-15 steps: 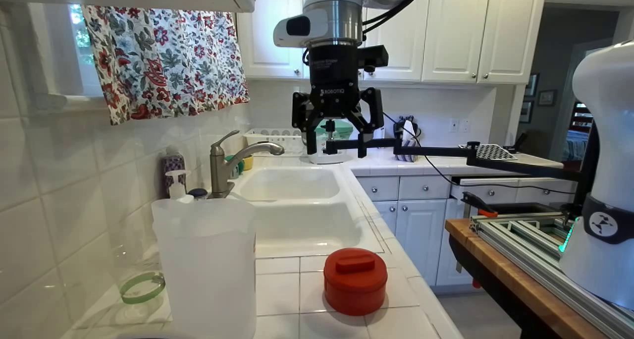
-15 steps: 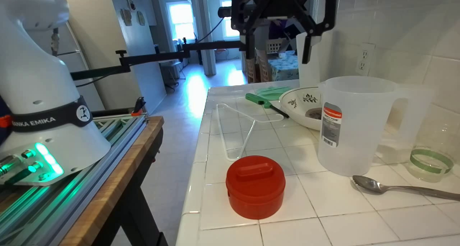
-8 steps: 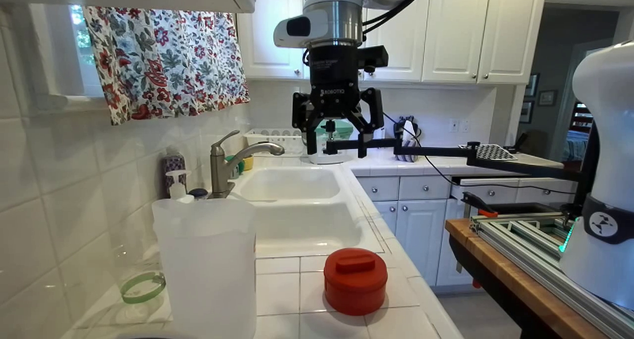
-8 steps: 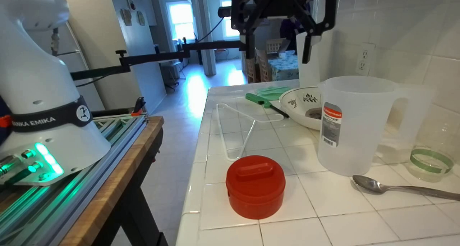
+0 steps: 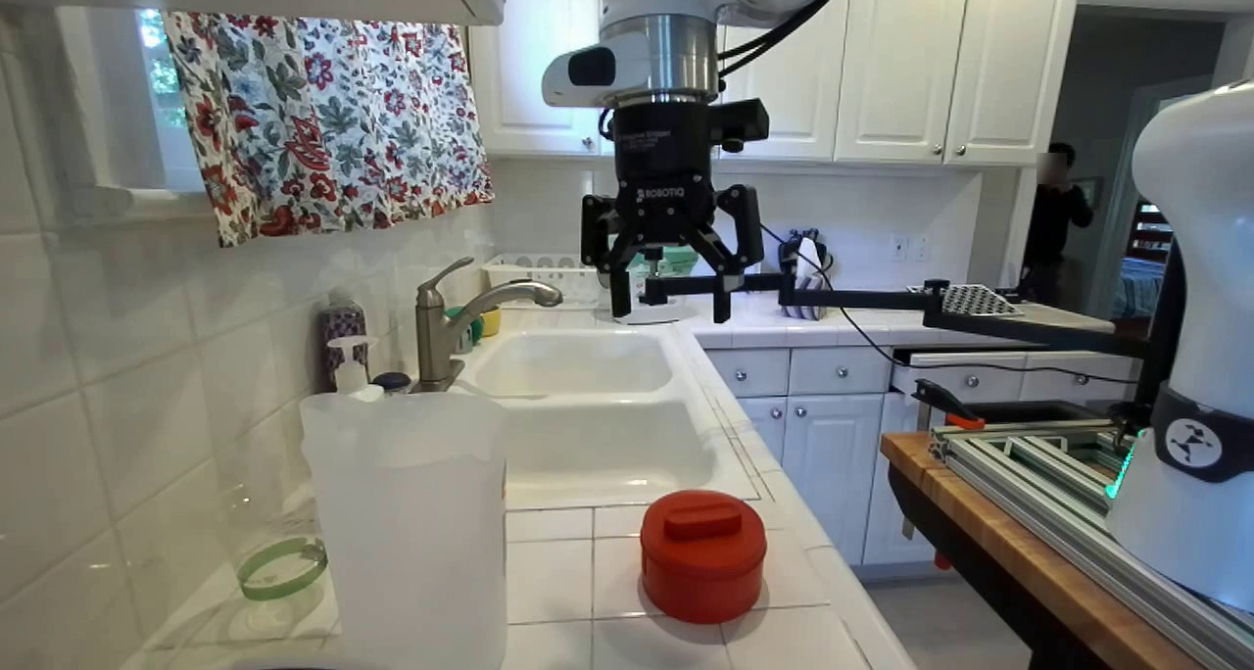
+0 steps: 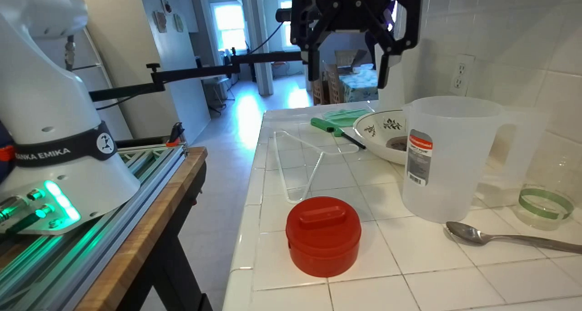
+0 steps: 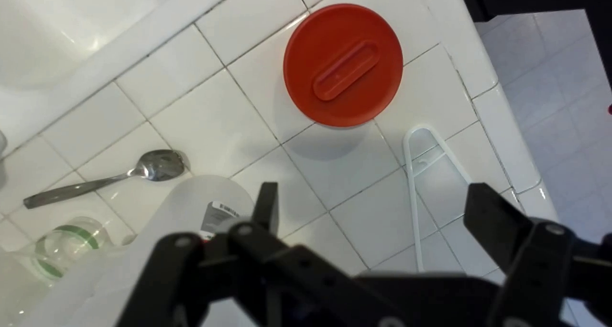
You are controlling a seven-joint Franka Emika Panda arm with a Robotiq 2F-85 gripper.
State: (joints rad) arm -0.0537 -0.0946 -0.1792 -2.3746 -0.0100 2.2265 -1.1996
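White upper cabinets point(image 5: 901, 63) fill the upper right of an exterior view, with a floral curtain point(image 5: 323, 126) at upper left and a double sink point(image 5: 607, 445) in the middle. Tiles cover the desk point(image 6: 409, 252), which spreads over the lower right in an exterior view.

From the top centre, the arm point(image 5: 676, 53) reaches down with its last section upright, below a metal collar. Its gripper point(image 5: 672, 305) points straight down, raised well above the desk, fingers spread wide apart with only air between the tips. A black jointed bar point(image 5: 862, 300) passes behind the fingers from the right, where the robot's white base point(image 5: 1181, 533) stands at the frame's edge.

Seen from the wrist, the fingers rise from the bottom of the frame, one near the middle, one toward the right, and part of a white hanger point(image 7: 414, 207) shows between them. The red lidded container point(image 7: 343, 65) sits at upper centre, well apart from the gripper. A spoon point(image 7: 160, 165) lies at left, and the translucent pitcher point(image 6: 448, 161) stands upright right of centre in an exterior view.
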